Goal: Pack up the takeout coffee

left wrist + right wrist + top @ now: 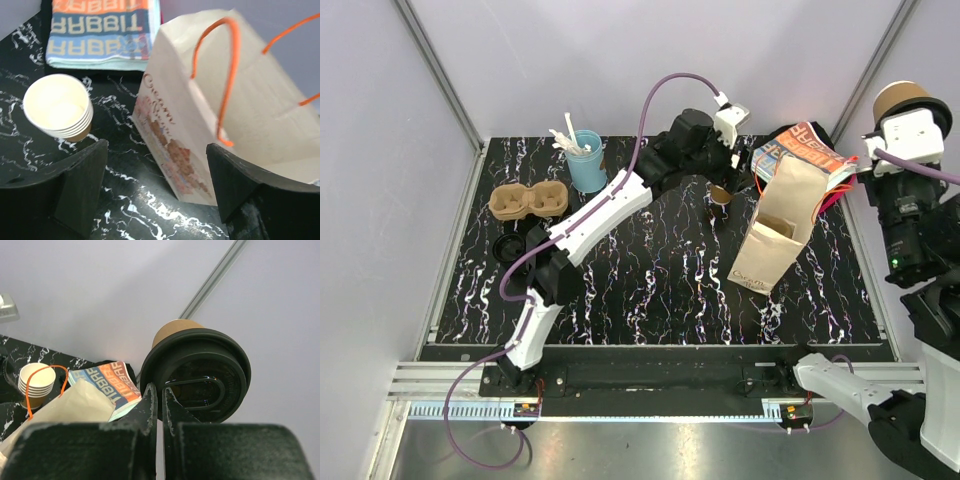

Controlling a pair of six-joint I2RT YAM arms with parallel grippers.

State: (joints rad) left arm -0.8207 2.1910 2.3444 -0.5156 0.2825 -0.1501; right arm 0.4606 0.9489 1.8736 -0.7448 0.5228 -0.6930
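Observation:
A stack of empty paper cups stands upright and uncovered on the black marbled table (pixel 660 270). It also shows from above (pixel 720 193), just left of the paper bag (pixel 780 225). My left gripper (pixel 157 150) hovers open high over the table, with the cups beyond its left finger and the orange-handled bag (pixel 200 110) ahead to the right; nothing is between its fingers. High at the right wall, my right gripper (pixel 160 390) is shut on the rim of the takeout coffee, a brown cup with a black lid (pixel 200 375).
A folded colourful printed packet (pixel 800 148) lies behind the bag. At the back left are a light-blue cup with white utensils (pixel 586 160), a cardboard cup carrier (pixel 528 200) and a black lid (pixel 510 243). Grey walls close in the table.

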